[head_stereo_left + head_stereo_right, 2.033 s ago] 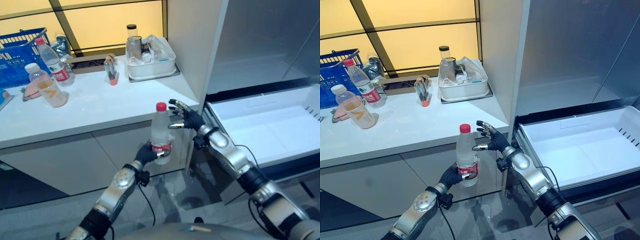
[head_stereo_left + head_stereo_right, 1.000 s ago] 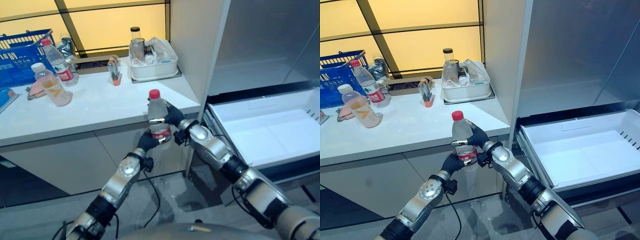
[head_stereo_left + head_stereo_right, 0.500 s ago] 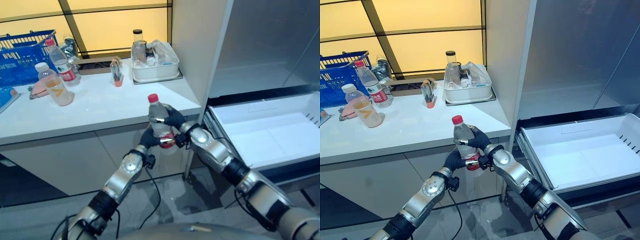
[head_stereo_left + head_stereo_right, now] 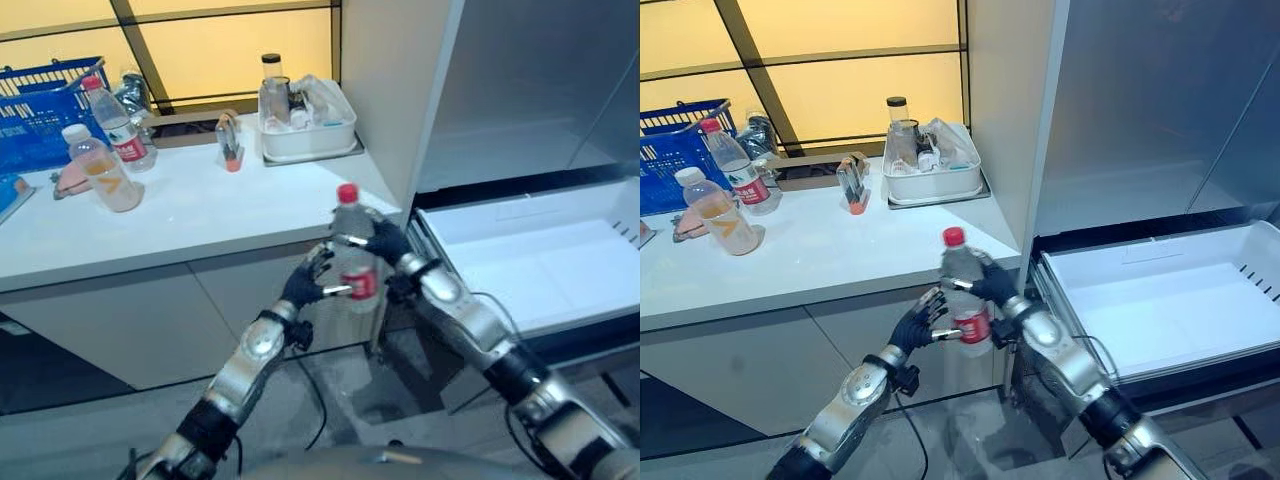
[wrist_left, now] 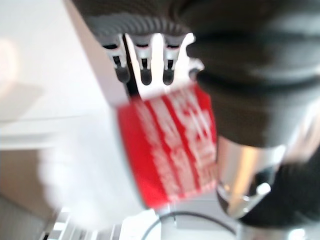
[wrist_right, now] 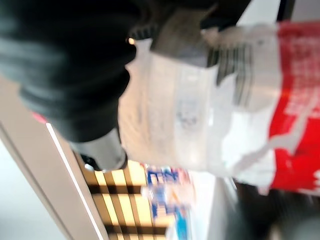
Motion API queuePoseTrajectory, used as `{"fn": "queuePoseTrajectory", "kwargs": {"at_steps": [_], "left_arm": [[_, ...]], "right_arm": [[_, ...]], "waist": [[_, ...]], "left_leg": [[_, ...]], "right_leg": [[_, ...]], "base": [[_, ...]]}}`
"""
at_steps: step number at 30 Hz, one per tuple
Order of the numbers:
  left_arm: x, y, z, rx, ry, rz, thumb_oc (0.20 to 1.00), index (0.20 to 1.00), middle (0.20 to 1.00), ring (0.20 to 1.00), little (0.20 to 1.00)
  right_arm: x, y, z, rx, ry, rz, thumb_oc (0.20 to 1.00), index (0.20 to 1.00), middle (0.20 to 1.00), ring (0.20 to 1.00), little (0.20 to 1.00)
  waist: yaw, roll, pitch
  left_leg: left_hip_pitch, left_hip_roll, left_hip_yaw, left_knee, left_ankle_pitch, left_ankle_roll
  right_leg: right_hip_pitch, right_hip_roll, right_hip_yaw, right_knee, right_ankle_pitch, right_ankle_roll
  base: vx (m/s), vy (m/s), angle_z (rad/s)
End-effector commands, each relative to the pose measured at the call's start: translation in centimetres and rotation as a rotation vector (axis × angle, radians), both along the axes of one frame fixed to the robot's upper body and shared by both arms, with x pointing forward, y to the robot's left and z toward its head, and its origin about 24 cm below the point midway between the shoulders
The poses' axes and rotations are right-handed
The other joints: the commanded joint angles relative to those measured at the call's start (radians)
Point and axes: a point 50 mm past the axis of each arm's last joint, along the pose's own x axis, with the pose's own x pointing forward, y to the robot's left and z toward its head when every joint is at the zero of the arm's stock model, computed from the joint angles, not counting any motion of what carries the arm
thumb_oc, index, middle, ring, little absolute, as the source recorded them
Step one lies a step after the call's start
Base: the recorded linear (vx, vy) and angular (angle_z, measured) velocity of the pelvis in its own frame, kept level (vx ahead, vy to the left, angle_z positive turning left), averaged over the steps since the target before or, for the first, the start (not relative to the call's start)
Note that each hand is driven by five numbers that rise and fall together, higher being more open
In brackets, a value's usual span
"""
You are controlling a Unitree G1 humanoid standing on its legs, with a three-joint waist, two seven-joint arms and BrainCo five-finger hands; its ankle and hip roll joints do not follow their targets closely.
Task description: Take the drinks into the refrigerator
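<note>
The right hand (image 4: 997,288) is wrapped round a clear ribbed plastic water bottle (image 4: 962,297) (red cap, red label), held upright in front of the white counter's (image 4: 820,262) edge, beside the refrigerator's pulled-out white drawer (image 4: 1160,305). The left hand (image 4: 917,324) hangs just beside it, fingers spread.

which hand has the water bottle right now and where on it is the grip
The right hand holds the water bottle, fingers curled round its upper body just above the red label. The left hand is open beside it, fingers spread.
</note>
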Motion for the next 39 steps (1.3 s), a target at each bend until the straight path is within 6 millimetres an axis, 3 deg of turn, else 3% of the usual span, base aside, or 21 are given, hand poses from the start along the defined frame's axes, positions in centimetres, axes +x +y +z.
{"fn": "queuePoseTrajectory", "kwargs": {"at_steps": [1, 3, 7, 8, 9, 14, 15, 16, 19, 21, 22, 23, 26, 29, 33, 39], "left_arm": [[-0.1, 2.1, 0.8, -0.020, -0.049, -0.010, 1.000, 1.000, 1.000, 1.000, 1.000], [-0.4, 2.3, 0.7, -0.022, -0.040, -0.012, 1.000, 1.000, 1.000, 1.000, 1.000], [-1.2, 3.5, 0.7, -0.045, -0.033, 0.001, 1.000, 1.000, 1.000, 1.000, 1.000], [-1.3, 3.7, 1.4, -0.050, -0.059, -0.019, 1.000, 1.000, 1.000, 1.000, 1.000], [-1.4, 3.7, 1.4, -0.051, -0.058, -0.021, 1.000, 1.000, 1.000, 1.000, 1.000], [-1.6, 4.6, 3.7, -0.036, -0.153, -0.075, 1.000, 1.000, 1.000, 1.000, 1.000], [-1.7, 4.6, 3.7, -0.036, -0.153, -0.077, 1.000, 1.000, 1.000, 1.000, 1.000], [-1.8, 5.0, 4.5, -0.031, -0.180, -0.093, 1.000, 1.000, 1.000, 1.000, 1.000], [-2.1, 5.1, 5.1, -0.032, -0.199, -0.108, 1.000, 1.000, 1.000, 1.000, 1.000], [-2.3, 5.0, 5.7, -0.033, -0.214, -0.149, 1.000, 1.000, 1.000, 1.000, 1.000], [-2.4, 5.0, 5.7, -0.034, -0.214, -0.149, 1.000, 1.000, 1.000, 1.000, 1.000], [-2.5, 4.7, 5.7, -0.030, -0.208, -0.176, 1.000, 1.000, 1.000, 1.000, 1.000], [-2.7, 4.5, 5.2, -0.046, -0.183, -0.186, 1.000, 1.000, 1.000, 1.000, 1.000], [-3.1, 4.1, 4.2, -0.049, -0.129, -0.213, 1.000, 1.000, 1.000, 1.000, 1.000], [-3.3, 4.0, 4.6, -0.016, -0.136, -0.274, 1.000, 1.000, 1.000, 1.000, 1.000], [-3.6, 3.7, 3.8, 0.011, -0.104, -0.314, 1.000, 1.000, 1.000, 1.000, 1.000]], "right_arm": [[0.5, -3.4, 8.9, 0.180, -0.389, -0.088, 0.200, 0.200, 0.200, 0.200, 0.200], [0.4, -4.0, 9.2, 0.167, -0.405, -0.105, 0.200, 0.200, 0.200, 0.200, 0.200], [-0.1, -7.4, 10.6, 0.114, -0.475, -0.207, 0.200, 0.200, 0.200, 0.200, 0.200], [-0.3, -9.0, 11.1, 0.066, -0.502, -0.262, 0.200, 0.200, 0.200, 0.200, 0.200], [-0.3, -9.1, 11.1, 0.065, -0.502, -0.263, 0.200, 0.200, 0.200, 0.200, 0.200], [-0.8, -13.5, 11.4, -0.036, -0.507, -0.427, 0.200, 0.200, 0.200, 0.200, 0.200], [-0.8, -13.6, 11.4, -0.036, -0.507, -0.428, 0.200, 0.200, 0.200, 0.200, 0.200], [-0.9, -15.3, 11.2, -0.076, -0.487, -0.491, 0.200, 0.200, 0.200, 0.200, 0.200], [-1.0, -17.2, 10.7, -0.137, -0.454, -0.563, 0.200, 0.200, 0.200, 0.200, 0.200], [-1.0, -20.0, 9.5, -0.239, -0.374, -0.678, 0.200, 0.200, 0.200, 0.200, 0.200], [-1.0, -20.0, 9.5, -0.240, -0.375, -0.678, 0.200, 0.200, 0.200, 0.200, 0.200], [-0.9, -22.0, 8.1, -0.310, -0.285, -0.756, 0.200, 0.200, 0.200, 0.200, 0.200], [-0.8, -23.2, 7.4, -0.353, -0.237, -0.805, 0.200, 0.200, 0.200, 0.200, 0.200], [-0.8, -25.1, 5.1, -0.428, -0.107, -0.877, 0.200, 0.200, 0.200, 0.200, 0.200], [-0.4, -26.4, 3.1, -0.582, 0.015, -0.912, 0.200, 0.200, 0.200, 0.200, 0.200], [0.6, -26.2, 1.7, -0.711, 0.097, -0.880, 0.200, 0.200, 0.200, 0.200, 0.200]], "waist": [[-0.009, -0.042, 0.012], [-0.008, -0.043, 0.011], [-0.011, -0.042, 0.013], [-0.013, -0.042, 0.014], [-0.012, -0.042, 0.013], [-0.019, -0.042, 0.016], [-0.018, -0.043, 0.016], [-0.020, -0.042, 0.016], [-0.022, -0.042, 0.019], [-0.024, -0.042, 0.023], [-0.024, -0.042, 0.023], [-0.024, -0.042, 0.026], [-0.025, -0.040, 0.029], [-0.025, -0.036, 0.036], [-0.022, -0.023, 0.049], [-0.018, -0.004, 0.073]], "left_leg": [[-0.017, -0.024, 0.038, 0.006, -0.050, 0.021], [-0.017, -0.024, 0.040, 0.006, -0.050, 0.021], [-0.020, -0.022, 0.043, 0.006, -0.050, 0.019], [-0.022, -0.022, 0.043, 0.006, -0.049, 0.018], [-0.022, -0.022, 0.043, 0.006, -0.049, 0.018], [-0.028, -0.020, 0.044, 0.006, -0.048, 0.015], [-0.028, -0.020, 0.044, 0.006, -0.048, 0.015], [-0.030, -0.020, 0.044, 0.006, -0.048, 0.013], [-0.031, -0.020, 0.044, 0.006, -0.048, 0.012], [-0.032, -0.020, 0.043, 0.006, -0.047, 0.009], [-0.032, -0.020, 0.043, 0.006, -0.047, 0.009], [-0.034, -0.019, 0.042, 0.006, -0.046, 0.007], [-0.034, -0.018, 0.043, 0.006, -0.045, 0.006], [-0.034, -0.016, 0.043, 0.006, -0.043, 0.004], [-0.041, -0.013, 0.046, 0.006, -0.037, 0.001], [-0.061, -0.015, 0.047, 0.006, -0.026, 0.000]], "right_leg": [[0.072, -0.038, 0.050, 0.009, -0.105, 0.066], [0.070, -0.037, 0.051, 0.009, -0.104, 0.066], [0.065, -0.034, 0.054, 0.009, -0.104, 0.067], [0.063, -0.033, 0.054, 0.009, -0.103, 0.068], [0.063, -0.033, 0.054, 0.009, -0.103, 0.068], [0.056, -0.030, 0.054, 0.009, -0.103, 0.070], [0.056, -0.030, 0.054, 0.009, -0.103, 0.070], [0.054, -0.029, 0.052, 0.009, -0.103, 0.070], [0.053, -0.028, 0.051, 0.009, -0.103, 0.070], [0.054, -0.027, 0.048, 0.009, -0.103, 0.071], [0.054, -0.027, 0.048, 0.009, -0.103, 0.070], [0.053, -0.027, 0.046, 0.009, -0.102, 0.071], [0.054, -0.026, 0.047, 0.009, -0.102, 0.070], [0.054, -0.024, 0.047, 0.009, -0.102, 0.069], [0.048, -0.022, 0.048, 0.009, -0.103, 0.069], [0.026, -0.021, 0.051, 0.009, -0.095, 0.069]], "base": [[0.01, -0.010, -0.07], [0.00, -0.007, -0.07], [0.00, -0.004, -0.08], [0.00, 0.000, 0.00], [0.00, 0.000, 0.00], [0.00, -0.003, -0.01], [0.00, 0.000, 0.00], [0.00, 0.000, 0.00], [0.00, 0.000, 0.00], [0.00, 0.000, 0.00], [0.00, 0.000, 0.00], [0.00, 0.000, 0.00], [0.00, 0.000, 0.00], [0.00, 0.000, 0.00], [0.00, 0.000, 0.00], [-0.03, 0.007, 0.00]]}}
